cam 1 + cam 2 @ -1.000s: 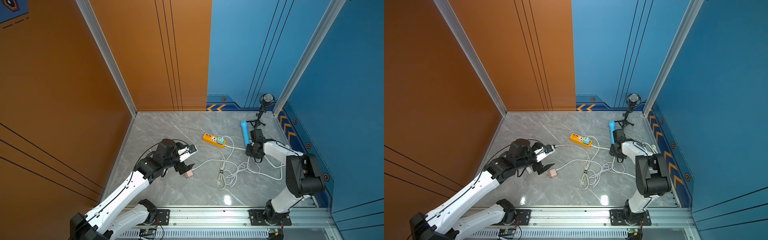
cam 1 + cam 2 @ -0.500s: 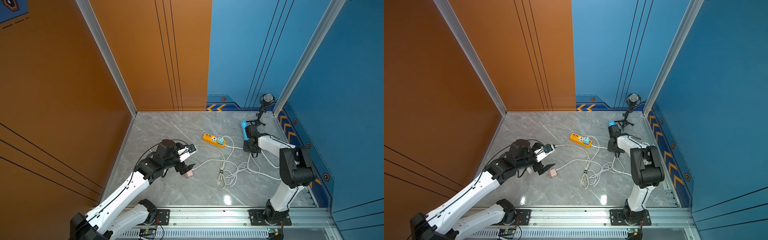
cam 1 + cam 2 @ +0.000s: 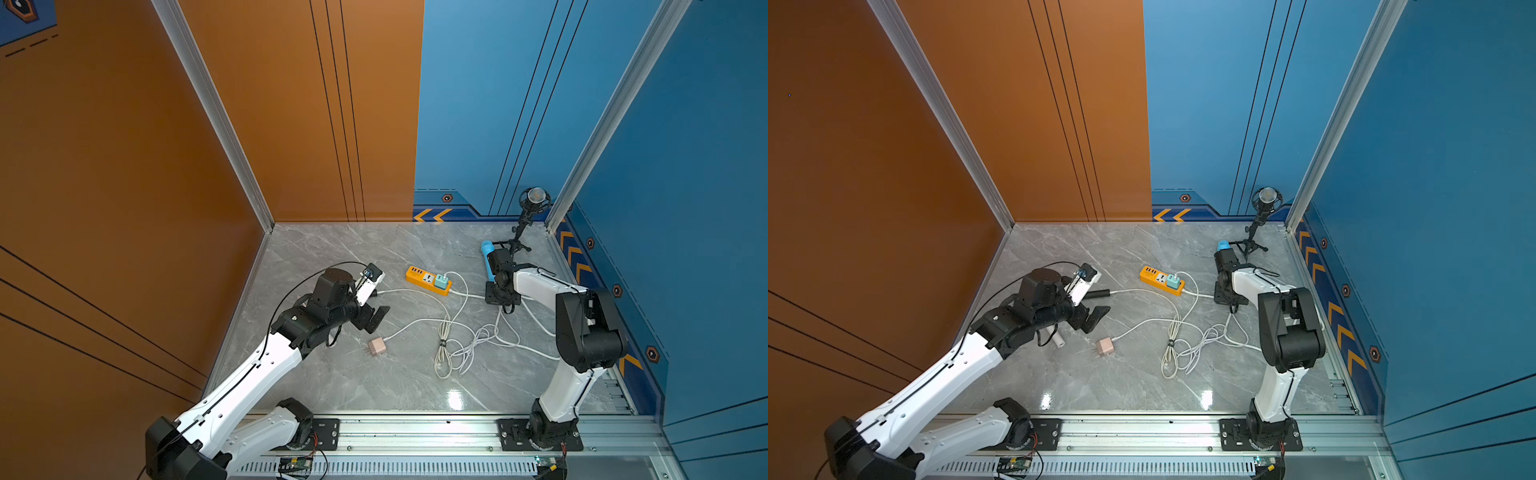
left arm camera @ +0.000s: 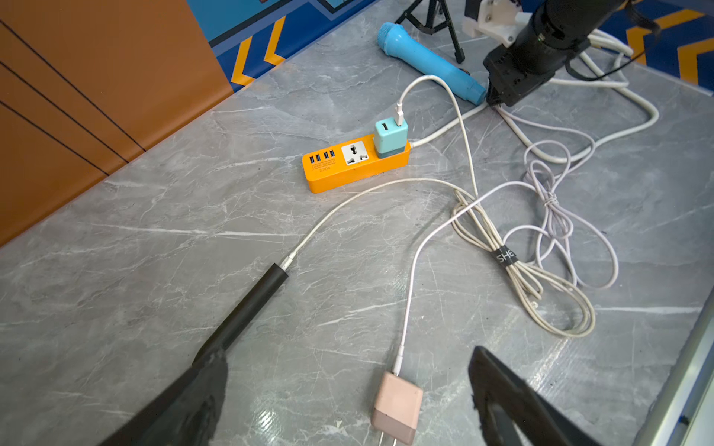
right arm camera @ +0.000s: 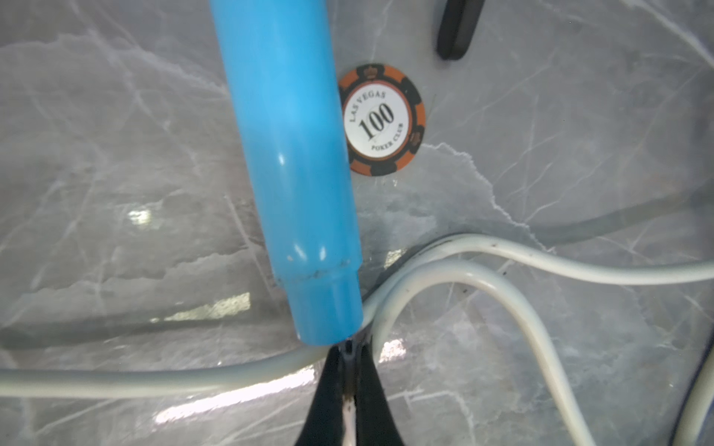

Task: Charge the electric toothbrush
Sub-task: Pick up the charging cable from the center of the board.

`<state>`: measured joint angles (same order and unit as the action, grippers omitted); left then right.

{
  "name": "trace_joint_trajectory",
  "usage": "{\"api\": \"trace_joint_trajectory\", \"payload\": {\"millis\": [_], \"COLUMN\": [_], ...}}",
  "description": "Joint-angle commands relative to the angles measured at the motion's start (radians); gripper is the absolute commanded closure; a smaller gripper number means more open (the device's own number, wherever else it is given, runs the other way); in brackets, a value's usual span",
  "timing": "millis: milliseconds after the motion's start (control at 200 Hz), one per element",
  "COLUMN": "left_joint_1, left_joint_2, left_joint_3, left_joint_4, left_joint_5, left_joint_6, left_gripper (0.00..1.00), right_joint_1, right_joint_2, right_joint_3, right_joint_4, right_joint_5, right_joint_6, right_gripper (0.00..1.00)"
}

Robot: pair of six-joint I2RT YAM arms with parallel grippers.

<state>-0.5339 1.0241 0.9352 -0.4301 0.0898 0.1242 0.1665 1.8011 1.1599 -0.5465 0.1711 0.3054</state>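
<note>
A microphone with a blue handle lies at the back right of the marble floor. Its narrow end (image 5: 328, 309) rests on a thick white cord. My right gripper (image 5: 349, 343) (image 4: 490, 101) is shut, its tips touching that narrow end. I cannot tell whether anything thin is pinched between them. A thin lilac cable runs from under it to a pink wall adapter (image 4: 398, 409) (image 3: 377, 346) lying unplugged. My left gripper (image 4: 347, 355) (image 3: 374, 320) hovers open well above the floor.
An orange power strip (image 4: 347, 170) (image 3: 419, 276) carries a teal adapter (image 4: 390, 137), whose white cable leads to a black rod (image 4: 251, 305). Tangled cables (image 3: 453, 345) lie mid-floor. A poker chip (image 5: 382, 119) sits beside the blue handle, a microphone stand (image 3: 534, 199) in the corner.
My right gripper shifted a little at the blue handle's narrow end and closed there. The left arm has moved a little.
</note>
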Motion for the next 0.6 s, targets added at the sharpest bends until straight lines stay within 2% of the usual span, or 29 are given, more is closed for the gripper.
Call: {"api": "trace_joint_trajectory", "payload": {"millis": [0,55,140,200,290,370,410,495,530,550,596], "left_joint_1": [0.054,0.098,0.145,0.167,0.175,0.183,0.178,0.178,0.176,0.173,0.161], "left_joint_2": [-0.015,0.002,0.045,0.091,0.173,0.250,0.285,0.376,0.416,0.436,0.466], "left_joint_3": [0.068,0.088,0.152,0.191,0.252,0.302,0.328,0.402,0.436,0.448,0.470], "left_joint_4": [0.002,0.002,0.002,0.002,0.001,-0.027,-0.057,-0.116,-0.155,-0.168,-0.187], "left_joint_5": [0.025,0.135,0.272,0.392,0.619,0.850,0.926,1.040,1.066,1.069,1.076], "left_joint_6": [-0.175,-0.233,-0.246,-0.153,0.066,0.299,0.385,0.438,0.451,0.451,0.446], "left_gripper": [0.02,0.02,0.01,0.01,0.03,0.03,0.03,0.07,0.12,0.20,0.25], "right_joint_1": [0.012,0.015,0.031,0.063,0.128,0.199,0.234,0.281,0.293,0.299,0.311], "right_joint_2": [-0.145,-0.192,-0.253,-0.281,-0.294,-0.295,-0.298,-0.310,-0.314,-0.316,-0.319], "right_joint_3": [0.014,0.020,0.033,0.054,0.105,0.153,0.166,0.172,0.170,0.170,0.175], "right_joint_4": [-0.019,-0.019,-0.001,0.003,-0.019,-0.070,-0.095,-0.124,-0.124,-0.124,-0.127], "right_joint_5": [-0.156,-0.260,-0.513,-0.639,-0.787,-0.867,-0.884,-0.943,-0.949,-0.948,-0.948], "right_joint_6": [-0.039,-0.052,-0.084,-0.119,-0.199,-0.310,-0.373,-0.493,-0.519,-0.532,-0.559], "right_gripper": [1.00,1.00,1.00,1.00,1.00,1.00,1.00,1.00,1.00,1.00,1.00]}}
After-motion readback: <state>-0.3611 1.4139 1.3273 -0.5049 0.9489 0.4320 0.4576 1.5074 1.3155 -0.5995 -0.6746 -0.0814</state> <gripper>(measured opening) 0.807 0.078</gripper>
